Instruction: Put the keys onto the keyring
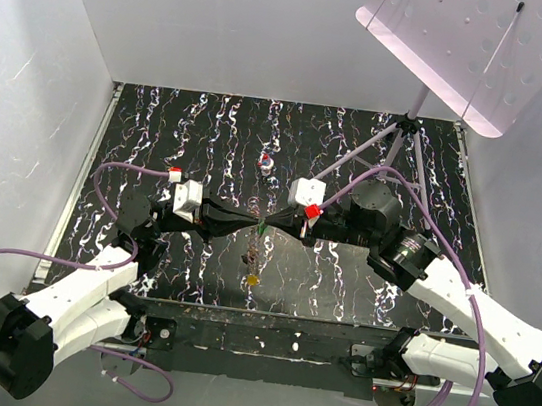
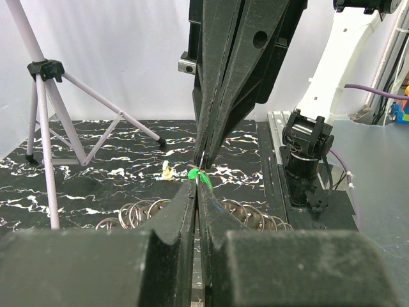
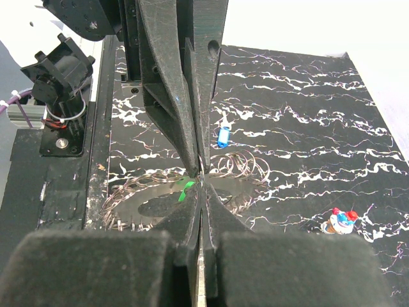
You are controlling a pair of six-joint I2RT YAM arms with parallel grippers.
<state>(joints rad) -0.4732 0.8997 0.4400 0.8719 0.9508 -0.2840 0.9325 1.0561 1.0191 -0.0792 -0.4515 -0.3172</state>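
My left gripper (image 1: 256, 225) and right gripper (image 1: 267, 228) meet tip to tip over the middle of the table. The left gripper (image 2: 197, 185) is shut on the green key (image 2: 204, 176), whose head sticks out at its tips. The right gripper (image 3: 200, 184) is shut, its tips against a thin metal bit by the green key (image 3: 185, 190); I cannot tell if it grips it. The keyring (image 3: 137, 198), flat grey with looped rim, lies under the tips. The blue key (image 3: 223, 136) lies beyond it. The yellow key (image 1: 252, 279) and a reddish key (image 1: 251, 254) lie nearer the front edge.
A red-white-blue blob (image 1: 267, 162) lies further back, and it shows in the right wrist view (image 3: 340, 220). A small beige lump (image 2: 166, 170) lies on the table. A tripod (image 1: 402, 131) with a pink panel (image 1: 465, 44) stands at the back right.
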